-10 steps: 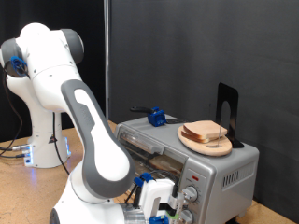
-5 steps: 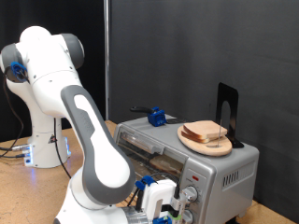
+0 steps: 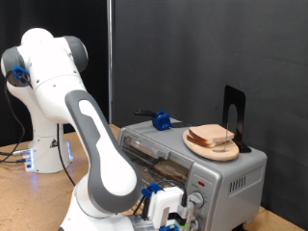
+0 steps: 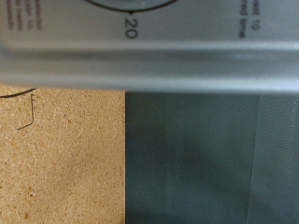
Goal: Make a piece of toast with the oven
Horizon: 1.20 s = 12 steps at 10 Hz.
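Note:
The silver oven [image 3: 234,177] stands at the exterior view's lower right, its wire rack [image 3: 144,148] showing at the front. Two alike bread slices, the pieces of toast [image 3: 213,137], lie stacked on a round wooden plate [image 3: 195,144] on the oven's top. My gripper [image 3: 169,218] is low at the exterior view's bottom edge, right in front of the oven's round knobs [image 3: 196,200]; its fingers are hidden. The wrist view shows no fingers, only the oven's front panel [image 4: 149,28] very close, with a dial mark "20" [image 4: 130,27].
A blue and black object [image 3: 161,121] and a black upright stand [image 3: 233,114] sit on the oven's top. The wrist view shows a wooden tabletop [image 4: 61,154] and a dark grey surface [image 4: 210,159]. The robot's white base [image 3: 43,144] stands at the exterior view's left.
The arm's elbow and hand have barely moved, staying in front of the knobs. The toast, plate and oven have not moved.

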{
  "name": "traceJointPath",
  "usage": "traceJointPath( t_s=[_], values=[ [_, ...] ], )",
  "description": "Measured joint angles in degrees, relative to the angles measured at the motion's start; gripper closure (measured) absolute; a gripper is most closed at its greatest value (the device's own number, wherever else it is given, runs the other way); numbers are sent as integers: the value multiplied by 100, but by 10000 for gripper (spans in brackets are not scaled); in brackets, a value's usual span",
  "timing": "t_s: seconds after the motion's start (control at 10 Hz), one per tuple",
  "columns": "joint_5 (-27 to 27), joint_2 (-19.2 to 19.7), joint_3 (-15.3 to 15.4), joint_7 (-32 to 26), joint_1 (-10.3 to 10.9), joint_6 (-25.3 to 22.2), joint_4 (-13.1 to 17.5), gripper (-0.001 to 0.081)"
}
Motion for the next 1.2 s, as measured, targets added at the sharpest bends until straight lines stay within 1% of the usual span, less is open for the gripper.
traceJointPath(
  t_s=[0.1, 0.2, 0.3, 0.4, 0.5, 0.6, 0.7, 1.0, 1.1, 1.2],
  values=[
    [0, 0, 1, 0, 1, 1, 1, 536],
    [0, -8, 7, 0, 0, -53, 32, 536],
    [-2, -9, 7, 0, 0, -61, 36, 709],
    [-2, -9, 7, -37, 0, -60, 36, 709],
    [-4, -16, 7, -221, 2, -46, 32, 709],
    [-5, -45, 11, -580, 8, 13, 1, 709],
    [-3, -119, 23, -1081, 13, 119, -74, 709],
    [73, -260, 51, -2864, 3, 293, -257, 709],
    [103, -295, 52, -3282, 3, 341, -306, 704],
    [109, -307, 53, -3503, 3, 359, -322, 701]
  ],
)
